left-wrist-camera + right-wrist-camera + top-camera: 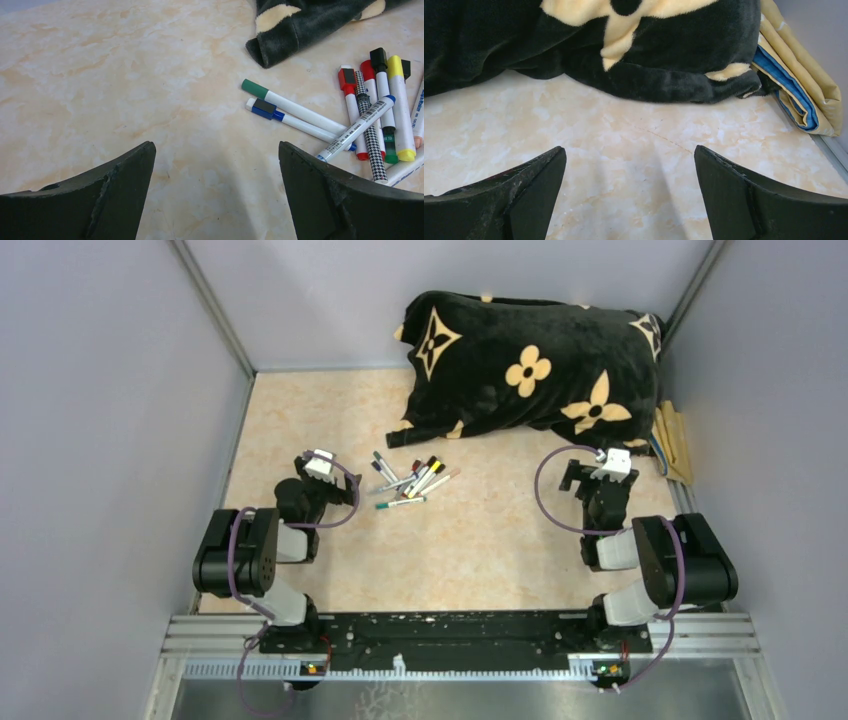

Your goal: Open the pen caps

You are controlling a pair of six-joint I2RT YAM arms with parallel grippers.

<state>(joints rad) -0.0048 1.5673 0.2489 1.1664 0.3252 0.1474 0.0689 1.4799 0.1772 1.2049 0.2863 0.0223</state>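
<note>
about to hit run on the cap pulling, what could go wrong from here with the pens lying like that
1. The pens lie crossed and touching in a heap, so the open left gripper may pinch two or scatter them.
2. The caps are short, so a grasp may slip off.
3. The pillow corner lies close to the heap. The open right gripper faces the pillow and could snag it when crossing over.
</note>
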